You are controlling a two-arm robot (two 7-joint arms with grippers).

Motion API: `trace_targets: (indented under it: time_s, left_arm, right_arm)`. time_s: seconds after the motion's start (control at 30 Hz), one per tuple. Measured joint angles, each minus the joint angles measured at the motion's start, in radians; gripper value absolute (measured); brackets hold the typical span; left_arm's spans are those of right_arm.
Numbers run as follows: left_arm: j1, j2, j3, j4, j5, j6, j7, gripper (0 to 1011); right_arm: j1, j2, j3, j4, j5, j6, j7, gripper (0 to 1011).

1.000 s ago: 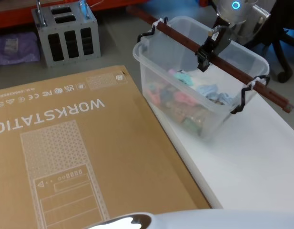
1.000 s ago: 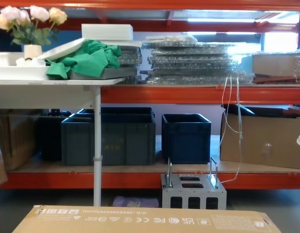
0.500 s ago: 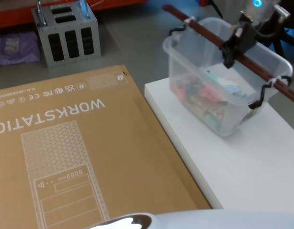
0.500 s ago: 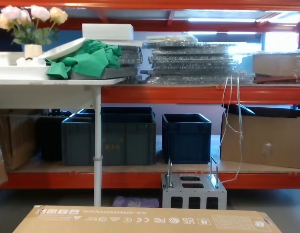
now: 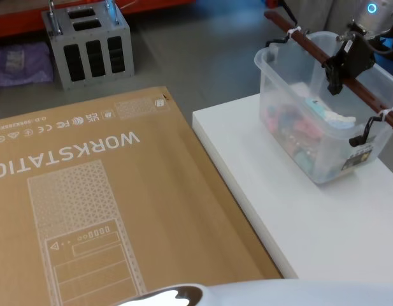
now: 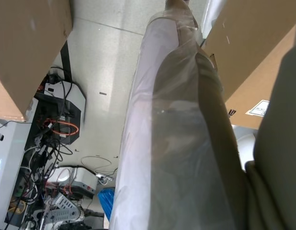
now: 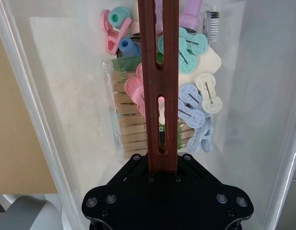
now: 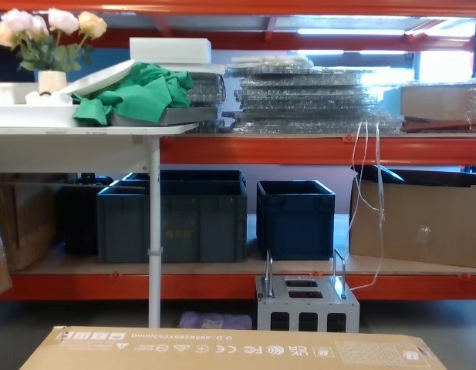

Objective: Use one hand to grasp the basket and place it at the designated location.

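While hanging from its bar handle (image 5: 349, 71), the basket (image 5: 320, 121) is hovering over the white table (image 5: 292, 204).
Right gripper (image 5: 344, 60) is clamping the bar mid-length, directly above the basket.

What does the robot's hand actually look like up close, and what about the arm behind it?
The right gripper is matt black and blocky; from the wrist camera its base is a wide, angular black plate studded with small round screws. Behind it, the arm is silver-grey with a glowing blue ring light. The left wrist camera shows smooth greyish casing under clear plastic wrap.
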Motion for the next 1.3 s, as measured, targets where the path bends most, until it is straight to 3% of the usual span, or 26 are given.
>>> trace_targets:
  time_s: [0.6, 1.3]
  left_arm:
    - [0.0, 0.0, 0.0, 0.001, 0.0, 0.0, 0.0, 0]
    - [0.0, 0.0, 0.0, 0.0, 0.0, 0.0, 0.0, 0]
  right_arm:
    - [-0.067, -0.001, 0.023, 0.062, 0.01, 0.023, 0.002, 1]
    - [-0.103, -0.027, 0.054, 0.072, 0.009, -0.036, 0.021, 1]
